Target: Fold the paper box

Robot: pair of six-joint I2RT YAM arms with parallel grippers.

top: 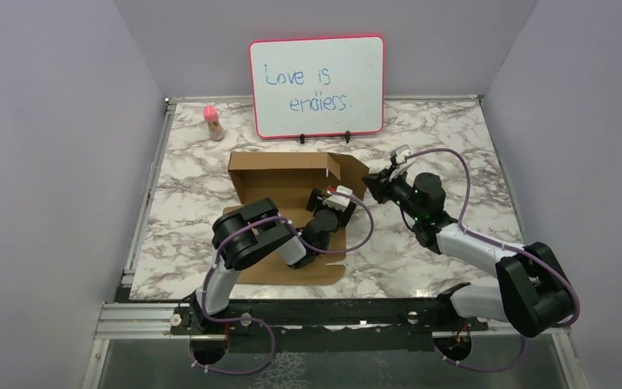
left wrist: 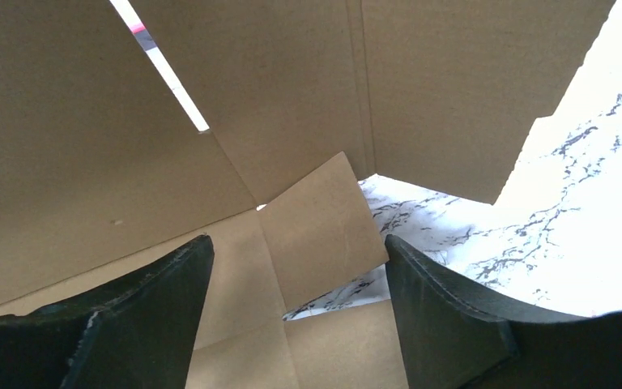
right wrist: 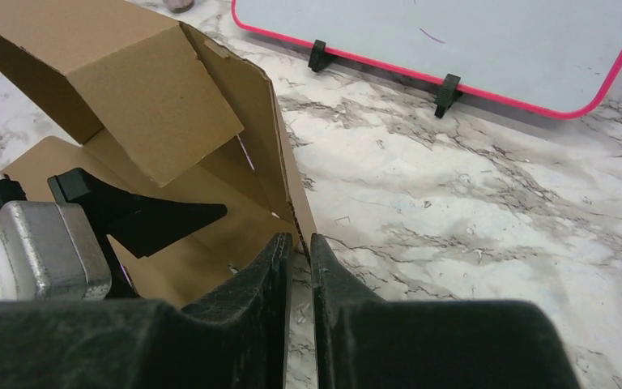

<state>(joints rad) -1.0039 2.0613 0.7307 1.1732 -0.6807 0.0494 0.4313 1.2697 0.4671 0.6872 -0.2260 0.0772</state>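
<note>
1. Top view: paper box (top: 279, 174) mid-table, just before whiteboard (top: 316, 85); back wall up, near panel flat. Wall-raising step, by the look.
2. Left wrist: left gripper (left wrist: 296, 243) spread wide inside the box, holding nothing.
3. Right wrist: right gripper (right wrist: 301, 243) pinched onto right side wall's edge. Next, likely: keep wall upright, tuck corner flap (right wrist: 158, 117).

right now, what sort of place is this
Likely a robot lab test cell: plain partition walls boxing in a marble-patterned table, an aluminium mounting rail along its near edge, a propped whiteboard.
</note>
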